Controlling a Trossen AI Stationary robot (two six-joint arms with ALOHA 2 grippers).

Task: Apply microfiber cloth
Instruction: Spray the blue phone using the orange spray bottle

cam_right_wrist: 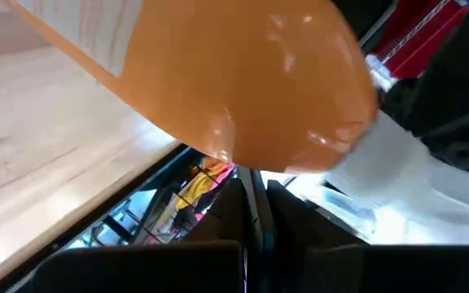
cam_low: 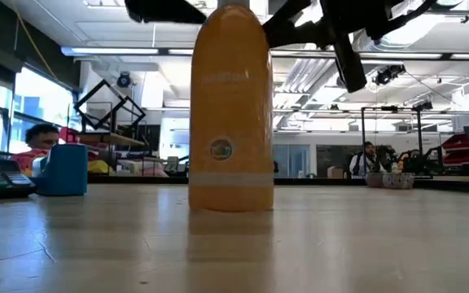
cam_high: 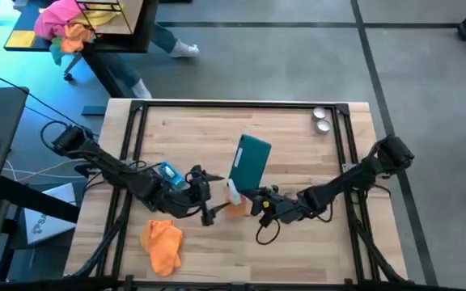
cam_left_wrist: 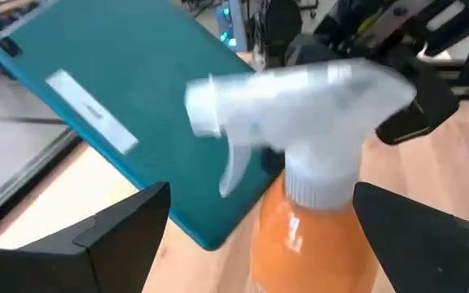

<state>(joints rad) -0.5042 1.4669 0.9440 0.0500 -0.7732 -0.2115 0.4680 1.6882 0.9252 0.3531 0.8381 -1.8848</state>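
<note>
Flanking one spray bottle (cam_high: 234,196), left gripper (cam_high: 206,196) gapes wide, right gripper (cam_high: 255,202) unclear; one microfiber cloth (cam_high: 163,245) nearby.

Setting: an open-plan robotics lab or workshop.
Ceiling: exposed ducts, pipes and strip lights (cam_low: 120,50) run over a wide hall, seen in the low view.
Floor: grey concrete slabs (cam_high: 427,73) with dark joints surround the bench.
Workbench: a pale wooden table (cam_high: 201,129) in a black metal frame, with two dark robot arms mounted at its sides.
Neighbouring stations: further black frames (cam_low: 391,130), benches and equipment stand in the background.
Occupants: a person (cam_low: 368,159) stands far off; another sits at the left edge.
Cabling: loose wires (cam_high: 23,170) trail beside the bench.
</note>
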